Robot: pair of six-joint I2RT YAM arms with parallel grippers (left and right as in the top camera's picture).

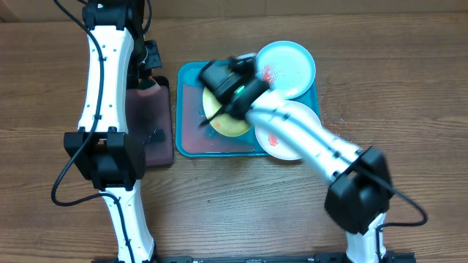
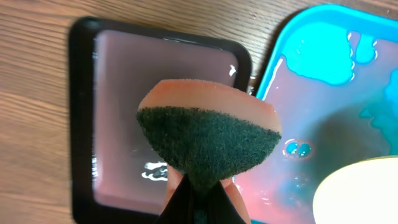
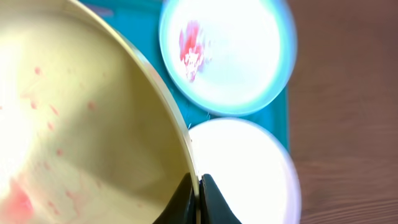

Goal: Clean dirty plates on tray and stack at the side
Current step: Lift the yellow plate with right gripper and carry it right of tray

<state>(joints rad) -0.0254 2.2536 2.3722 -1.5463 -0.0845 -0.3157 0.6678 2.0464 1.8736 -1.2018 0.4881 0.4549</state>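
My right gripper (image 1: 223,108) (image 3: 199,186) is shut on the rim of the yellow-green plate (image 1: 232,126) (image 3: 81,118), which shows faint red specks and a red smear, and holds it over the turquoise tray (image 1: 189,80) (image 2: 323,56). The light blue plate (image 1: 287,67) (image 3: 230,56) with a red smear lies at the tray's far right corner. The white plate (image 1: 292,142) (image 3: 249,174) lies at the near right, partly under my right arm. My left gripper (image 1: 150,77) (image 2: 199,193) is shut on an orange sponge (image 2: 208,130) with a dark green scouring face, above the black tray (image 1: 157,109) (image 2: 81,124).
The black tray with a pinkish wet inside stands just left of the turquoise tray. The turquoise tray's floor holds water drops and pinkish liquid (image 2: 273,180). Bare wooden table (image 1: 409,88) lies to the right and in front.
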